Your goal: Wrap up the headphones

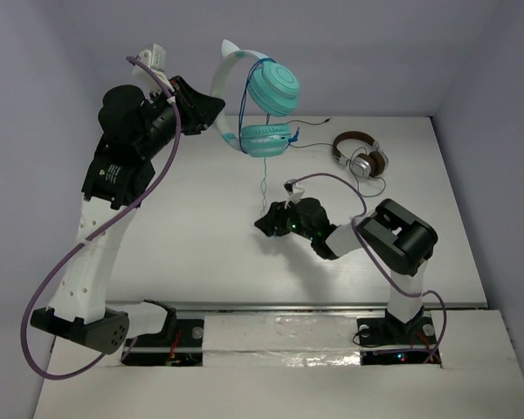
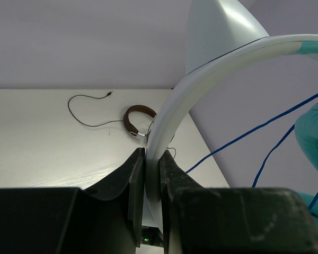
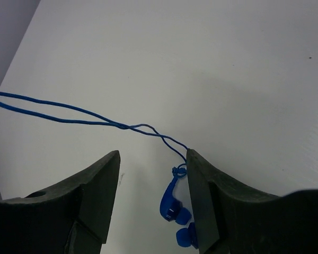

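My left gripper (image 1: 208,112) is shut on the white headband (image 2: 172,114) of the teal headphones (image 1: 271,87) and holds them high above the table's back. The thin blue cable (image 1: 264,175) loops round the cups and hangs down towards my right gripper (image 1: 266,223). In the right wrist view my right gripper (image 3: 152,159) is open. The cable (image 3: 69,114) runs in from the left, and its blue earbuds lie between the jaws, close against the right finger (image 3: 201,185). In the left wrist view the gripper (image 2: 152,174) clamps the headband, with a teal cup (image 2: 314,138) at the right edge.
Smaller brown-and-silver headphones (image 1: 360,157) lie at the back right of the white table (image 1: 201,236), their black cable (image 1: 310,144) trailing left. They also show in the left wrist view (image 2: 135,119). Grey walls close in the back and sides.
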{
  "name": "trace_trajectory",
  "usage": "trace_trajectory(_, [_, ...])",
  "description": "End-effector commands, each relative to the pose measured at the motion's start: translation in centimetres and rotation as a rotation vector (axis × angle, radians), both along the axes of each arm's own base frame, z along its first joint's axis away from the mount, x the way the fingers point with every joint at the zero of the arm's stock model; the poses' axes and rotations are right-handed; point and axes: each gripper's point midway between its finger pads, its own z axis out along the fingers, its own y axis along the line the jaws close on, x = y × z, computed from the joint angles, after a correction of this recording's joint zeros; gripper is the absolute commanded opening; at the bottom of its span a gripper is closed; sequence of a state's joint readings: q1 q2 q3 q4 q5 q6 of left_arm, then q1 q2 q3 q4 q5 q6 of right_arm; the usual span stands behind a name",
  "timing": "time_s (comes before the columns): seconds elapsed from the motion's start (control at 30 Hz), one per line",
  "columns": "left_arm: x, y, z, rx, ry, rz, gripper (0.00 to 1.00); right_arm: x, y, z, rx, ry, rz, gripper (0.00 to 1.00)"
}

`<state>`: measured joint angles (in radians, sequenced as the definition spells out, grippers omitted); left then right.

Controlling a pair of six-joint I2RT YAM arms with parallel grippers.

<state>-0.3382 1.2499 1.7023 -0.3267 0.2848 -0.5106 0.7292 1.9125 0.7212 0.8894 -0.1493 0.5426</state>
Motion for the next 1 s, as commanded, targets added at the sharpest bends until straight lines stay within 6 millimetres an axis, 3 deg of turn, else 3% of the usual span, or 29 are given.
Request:
trace_trajectory(0.0, [-1.1,0.2,4.8,-0.079,-0.126,-0.01,0.0,1.0,1.7,2.2,0.039,-0.081,0.01,0.59])
trace_trajectory(0.1, [-1.2,0.3,4.8,-0.078,-0.125,-0.008,0.0,1.2,1.5,1.6,0.019,-0.075,-0.001,0.56])
trace_trajectory(0.2, [-1.1,0.6,5.0,-0.069,-0.133,0.011,0.0,0.6,0.5,2.9,0.021,-0.094,-0.019,0.48])
trace_trajectory(0.23, [-1.1,0.6,5.1,-0.069,-0.135,0.011,0.0,0.4,0.3,4.3,0.04,-0.112,-0.022,0.47])
trace_trajectory(0.37, [-0.8,0.4,5.0,-0.067,-0.132,0.005,0.0,-1.0,-0.6,6.0,0.074,-0.114,-0.028,0.47])
trace_trajectory(0.43, [-0.8,0.4,5.0,-0.065,-0.134,0.004,0.0,-1.9,-0.8,5.6,0.069,-0.096,-0.027,0.51])
trace_trajectory(0.6, [-1.2,0.2,5.2,-0.072,-0.136,-0.015,0.0,-1.4,-1.0,4.2,0.012,-0.075,-0.042,0.64])
trace_trajectory(0.97, [-2.6,0.3,6.2,-0.084,-0.16,-0.036,0.0,1.0,0.3,2.8,-0.042,-0.08,-0.07,0.65])
